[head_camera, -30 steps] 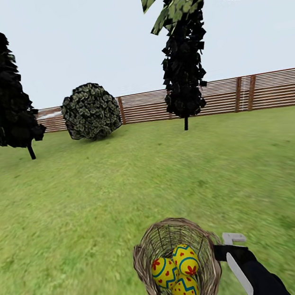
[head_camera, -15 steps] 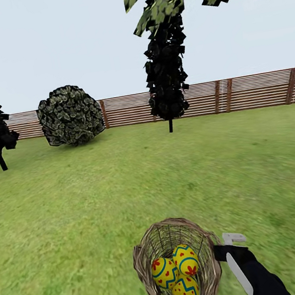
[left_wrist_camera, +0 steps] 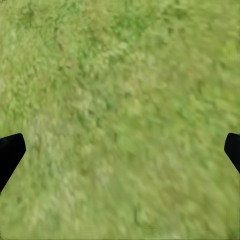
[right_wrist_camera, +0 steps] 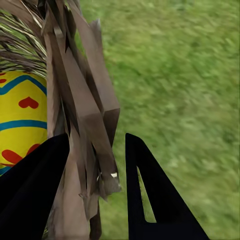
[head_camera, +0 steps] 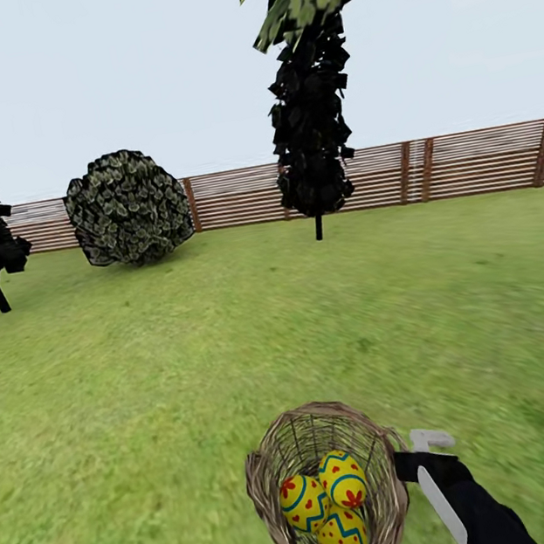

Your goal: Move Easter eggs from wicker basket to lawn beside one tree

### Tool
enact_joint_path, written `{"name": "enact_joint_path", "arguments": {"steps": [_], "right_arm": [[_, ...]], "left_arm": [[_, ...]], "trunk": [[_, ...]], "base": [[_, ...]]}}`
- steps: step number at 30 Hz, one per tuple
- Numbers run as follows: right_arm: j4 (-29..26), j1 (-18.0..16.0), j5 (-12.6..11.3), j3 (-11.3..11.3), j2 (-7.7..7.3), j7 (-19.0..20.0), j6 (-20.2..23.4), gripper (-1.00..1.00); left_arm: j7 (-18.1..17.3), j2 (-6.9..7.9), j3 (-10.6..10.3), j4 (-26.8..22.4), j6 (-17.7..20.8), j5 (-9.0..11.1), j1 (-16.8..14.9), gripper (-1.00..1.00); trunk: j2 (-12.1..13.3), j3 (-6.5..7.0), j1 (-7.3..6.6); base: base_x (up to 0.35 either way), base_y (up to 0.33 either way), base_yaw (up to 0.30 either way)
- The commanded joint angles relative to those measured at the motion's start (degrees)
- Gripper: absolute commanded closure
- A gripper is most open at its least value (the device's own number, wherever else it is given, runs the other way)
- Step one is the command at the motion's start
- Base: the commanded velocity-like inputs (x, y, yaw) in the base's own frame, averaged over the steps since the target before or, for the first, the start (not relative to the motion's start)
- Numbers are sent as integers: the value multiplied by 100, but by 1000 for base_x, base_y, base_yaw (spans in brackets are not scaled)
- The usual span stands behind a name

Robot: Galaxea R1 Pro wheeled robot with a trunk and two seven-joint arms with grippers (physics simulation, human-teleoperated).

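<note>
eggs (head_camera: 332, 501), three, yellow with blue zigzag bands and red marks, lie together inside wicker basket (head_camera: 267, 494), an open tan-brown weave. right pincer (head_camera: 409, 465) clenched on the basket rim, one finger each side. left pincer (left_wrist_camera: 120, 150) spread wide over lawn (head_camera: 230, 341). beyond: round shrub (head_camera: 128, 207), dark narrow tree (head_camera: 312, 132), slatted fence (head_camera: 466, 161).

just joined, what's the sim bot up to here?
The right gripper is shut on the rim of the wicker basket, carrying it over the lawn. All three Easter eggs are in it. The left gripper is open over grass, holding nothing. Dark narrow trees and the fence lie ahead.
</note>
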Motion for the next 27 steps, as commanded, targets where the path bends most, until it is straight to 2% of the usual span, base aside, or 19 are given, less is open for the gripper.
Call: {"name": "enact_joint_path", "arguments": {"steps": [1, 14, 21, 27], "right_arm": [[-12, -5, -85, -7, 5, -38, 12, 100], [-12, -5, -88, -5, 5, -38, 8, 100], [-12, -5, -92, -11, 5, -38, 8, 100], [-12, -5, -93, -8, 5, -38, 8, 100]], "left_arm": [[19, 1, -17, 6, -19, 8, -5, -100], [19, 1, -17, 6, -19, 6, -5, -100], [19, 1, -17, 7, -89, 4, -5, -100], [19, 1, -17, 7, -98, 4, -5, -100]], "trunk": [[-7, -18, 4], [-7, -107, 4], [-7, -108, 4], [-7, -108, 4]], "base": [[290, 210, 0], [287, 206, -74], [252, 67, -256], [85, 2, -285]]}}
